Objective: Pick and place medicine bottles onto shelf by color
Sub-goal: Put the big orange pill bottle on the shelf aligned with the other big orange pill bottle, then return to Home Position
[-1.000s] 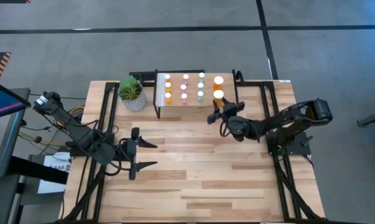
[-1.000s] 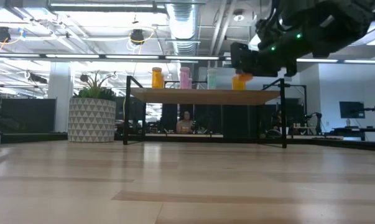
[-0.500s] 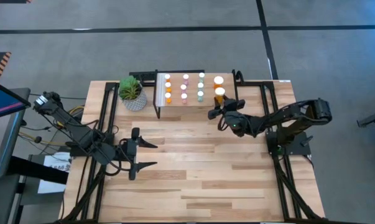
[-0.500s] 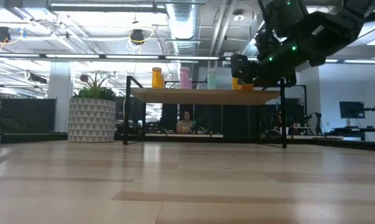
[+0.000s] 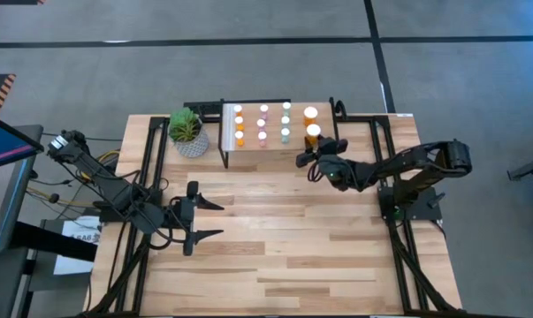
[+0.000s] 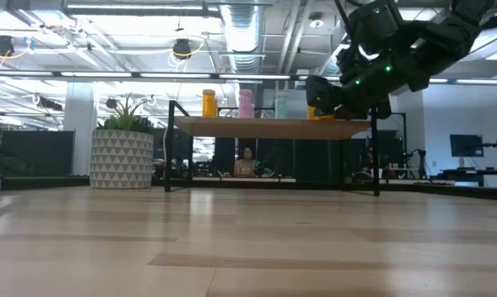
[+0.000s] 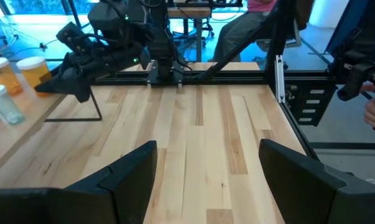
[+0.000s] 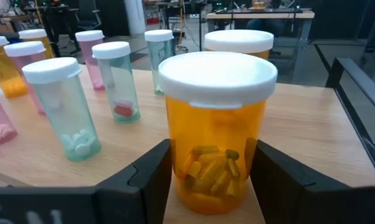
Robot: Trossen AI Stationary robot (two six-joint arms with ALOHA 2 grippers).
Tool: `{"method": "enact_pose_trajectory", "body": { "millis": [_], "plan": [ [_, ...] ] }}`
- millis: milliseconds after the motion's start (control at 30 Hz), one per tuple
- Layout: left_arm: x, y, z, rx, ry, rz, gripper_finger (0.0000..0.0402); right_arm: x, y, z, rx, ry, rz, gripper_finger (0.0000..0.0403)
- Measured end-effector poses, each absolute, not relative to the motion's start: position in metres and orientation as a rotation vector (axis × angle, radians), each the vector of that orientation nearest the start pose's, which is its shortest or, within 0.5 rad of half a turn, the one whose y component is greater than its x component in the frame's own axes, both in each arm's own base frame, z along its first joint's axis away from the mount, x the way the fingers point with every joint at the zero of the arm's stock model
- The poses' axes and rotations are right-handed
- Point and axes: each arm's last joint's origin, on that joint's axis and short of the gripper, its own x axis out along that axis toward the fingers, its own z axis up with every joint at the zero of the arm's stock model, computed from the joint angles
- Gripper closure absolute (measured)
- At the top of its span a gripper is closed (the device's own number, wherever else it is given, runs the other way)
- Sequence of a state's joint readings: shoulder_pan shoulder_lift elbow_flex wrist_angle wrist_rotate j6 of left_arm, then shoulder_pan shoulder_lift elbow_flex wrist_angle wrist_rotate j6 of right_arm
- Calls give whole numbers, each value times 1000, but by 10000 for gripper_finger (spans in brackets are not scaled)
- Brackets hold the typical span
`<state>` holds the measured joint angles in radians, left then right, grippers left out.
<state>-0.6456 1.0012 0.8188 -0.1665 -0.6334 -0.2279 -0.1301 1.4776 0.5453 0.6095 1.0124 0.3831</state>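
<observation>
The shelf (image 5: 275, 144) stands at the table's far middle and holds rows of small orange (image 5: 239, 124), pink (image 5: 263, 124) and teal (image 5: 285, 124) bottles with white caps. My right gripper (image 5: 317, 150) is at the shelf's right end, shut on a wide orange bottle (image 8: 215, 143). A second wide orange bottle (image 5: 310, 113) stands just behind it. My left gripper (image 5: 204, 221) is open and empty over the table's near left, and also shows in the left wrist view (image 7: 206, 168). My right gripper holds the wide orange bottle by the lower half of its body (image 8: 175, 155), pinched between the two fingers (image 8: 147, 174), one on each side. The fingers come about level, slanting from the table's near right. The bottle is upright, cap up, its base at the shelf's top.
A green plant in a white patterned pot (image 5: 186, 131) stands left of the shelf. The nearest teal bottles (image 8: 63, 106) stand on the shelf close beside the held bottle. Black frame rails (image 5: 151, 177) run along both table sides. Bare wood lies between the arms.
My right gripper has moved a little toward the table's far edge and down, over the shelf's right end. The wide orange bottle it carries has come down with it, from above the shelf to the shelf's top.
</observation>
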Motion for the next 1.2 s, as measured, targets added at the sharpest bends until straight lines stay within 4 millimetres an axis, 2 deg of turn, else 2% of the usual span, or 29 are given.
{"method": "enact_pose_trajectory", "body": {
  "millis": [400,700,933,1200],
  "plan": [
    [182,-116,309,-18,279,20,133,264,-59,178,174,119,-1133,134],
    [182,-116,309,-23,279,21,133,264,-48,184,144,131,-1072,95],
    [182,-116,309,-28,279,21,133,253,-33,198,127,163,-1027,74],
    [182,-116,309,-22,278,23,133,232,-12,213,210,172,-968,77]
  ]
}}
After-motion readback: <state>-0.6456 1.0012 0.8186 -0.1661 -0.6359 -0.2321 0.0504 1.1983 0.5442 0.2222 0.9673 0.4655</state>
